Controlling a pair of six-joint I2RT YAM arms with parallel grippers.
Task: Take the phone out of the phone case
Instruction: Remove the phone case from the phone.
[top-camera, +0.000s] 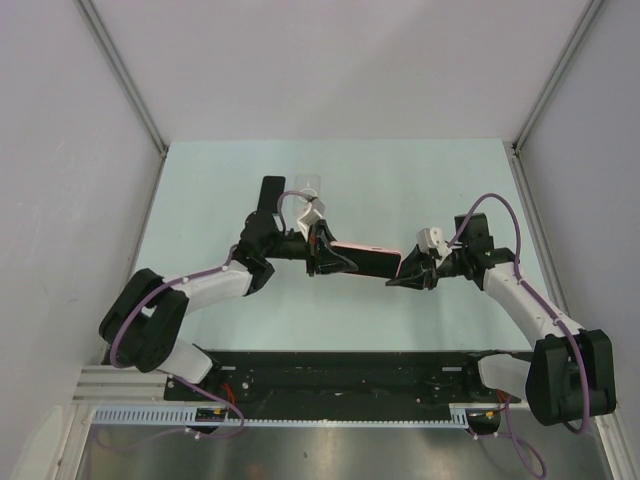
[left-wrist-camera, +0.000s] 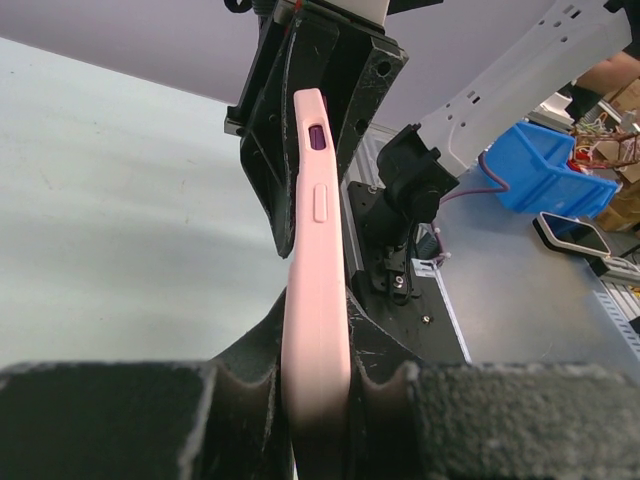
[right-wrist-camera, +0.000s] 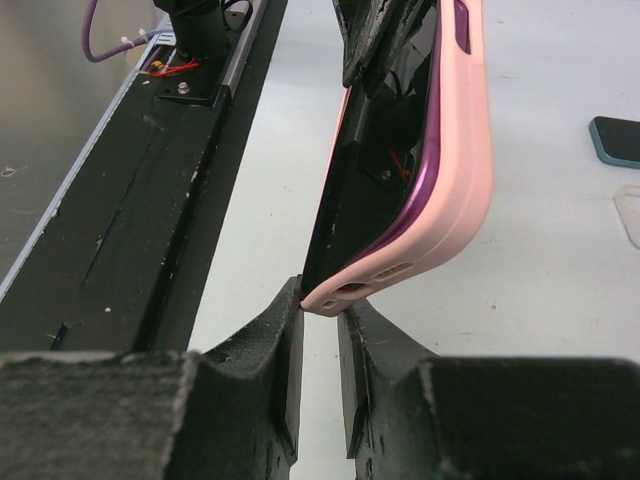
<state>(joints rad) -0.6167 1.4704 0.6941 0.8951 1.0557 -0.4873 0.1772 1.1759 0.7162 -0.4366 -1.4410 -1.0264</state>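
A spare phone (top-camera: 270, 192) lies behind on the counter (top-camera: 430, 190). The left end effector (top-camera: 335, 262) clamps the pink case (top-camera: 368, 258) aloft. The right end effector (top-camera: 400, 280) grips its corner.

Bright, even light with faint shadows; both wrist views blur nearest foreground.

pink case (right-wrist-camera: 455, 170) top cut off, dark slab (right-wrist-camera: 618, 140) cropped at right edge

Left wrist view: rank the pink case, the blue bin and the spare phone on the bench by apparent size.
1. pink case, though being so near the camera inflates it
2. blue bin
3. spare phone
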